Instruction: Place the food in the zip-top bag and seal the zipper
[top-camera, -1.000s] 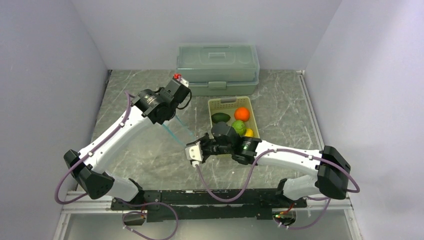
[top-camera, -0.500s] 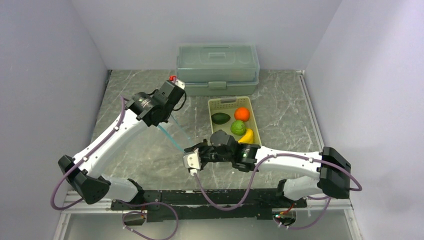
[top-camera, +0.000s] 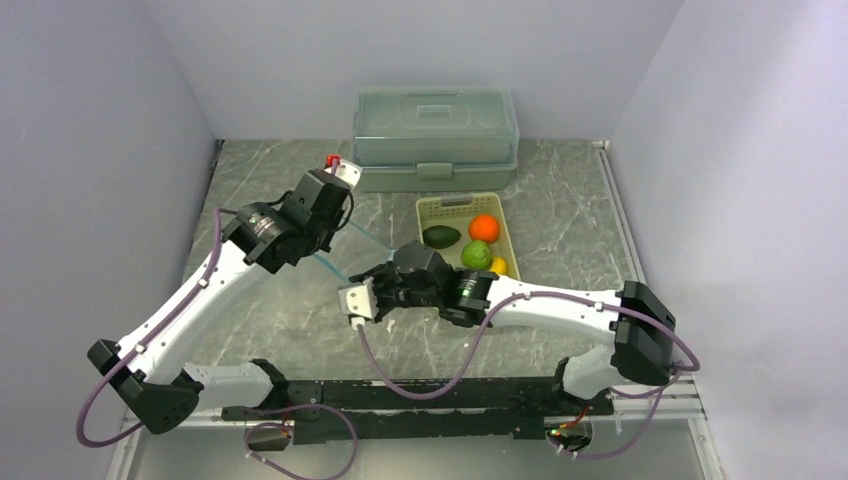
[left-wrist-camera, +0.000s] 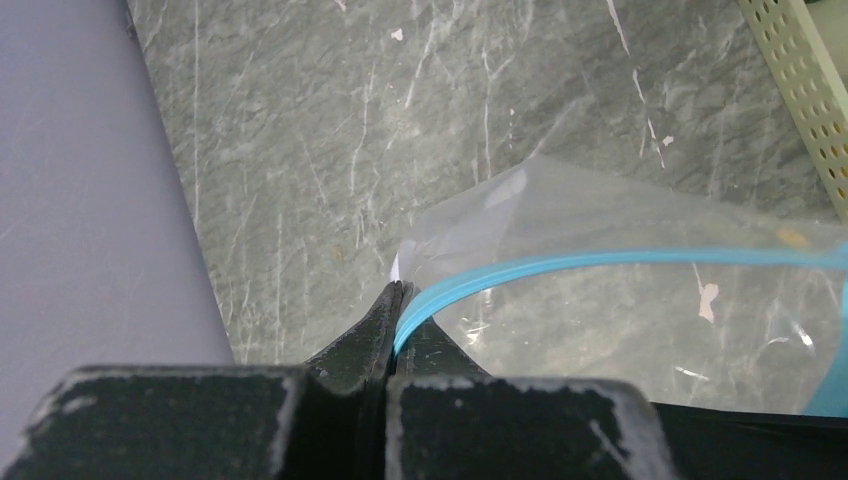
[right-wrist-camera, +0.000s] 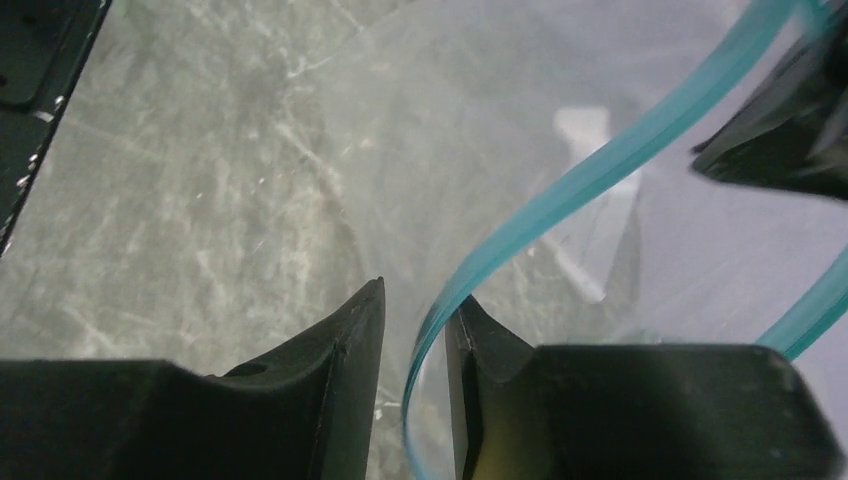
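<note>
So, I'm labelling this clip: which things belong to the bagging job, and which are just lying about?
Job: zip-top bag, zipper, orange, avocado, light green fruit, yellow fruit.
Lying about: slotted basket holding the food, lidded green box.

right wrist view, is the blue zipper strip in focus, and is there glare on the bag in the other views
right wrist view: zipper soft and smeared, marble table hazy through the zip-top bag; left wrist view: strip crisp, white glare patch on the bag just past the left hand; top external view: even light, bag almost invisible.
</note>
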